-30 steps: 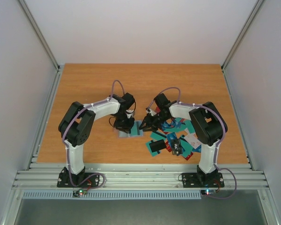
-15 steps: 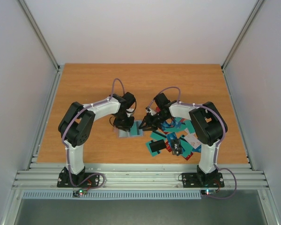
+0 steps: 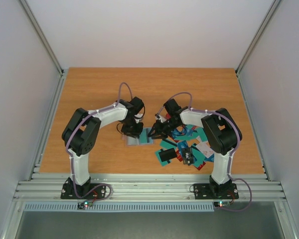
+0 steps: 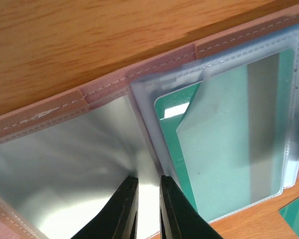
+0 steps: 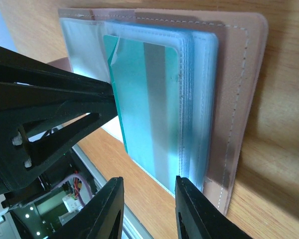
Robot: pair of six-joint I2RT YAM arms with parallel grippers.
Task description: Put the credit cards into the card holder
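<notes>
The card holder (image 3: 139,138) lies open on the table between both arms, with a tan-pink stitched cover (image 4: 139,84) and clear sleeves. A teal credit card (image 4: 224,149) with a dark stripe sits partly inside a sleeve on the right-hand page (image 5: 139,99). My left gripper (image 4: 148,178) rests its tips on the clear left page, the jaws a narrow gap apart with nothing between them. Hovering by the holder's right edge, my right gripper (image 5: 148,181) stands open and empty. More credit cards (image 3: 187,149), mostly teal, lie in a loose pile to the right.
The left gripper's black fingers (image 5: 65,89) lie close beside the right gripper over the holder. One teal card (image 4: 296,211) lies on the wood just beyond the holder's corner. Bare wooden table (image 3: 139,89) stretches behind the arms.
The left jaws have parted slightly on the clear page. Both arms have hardly moved, and the holder and the card pile stay in place.
</notes>
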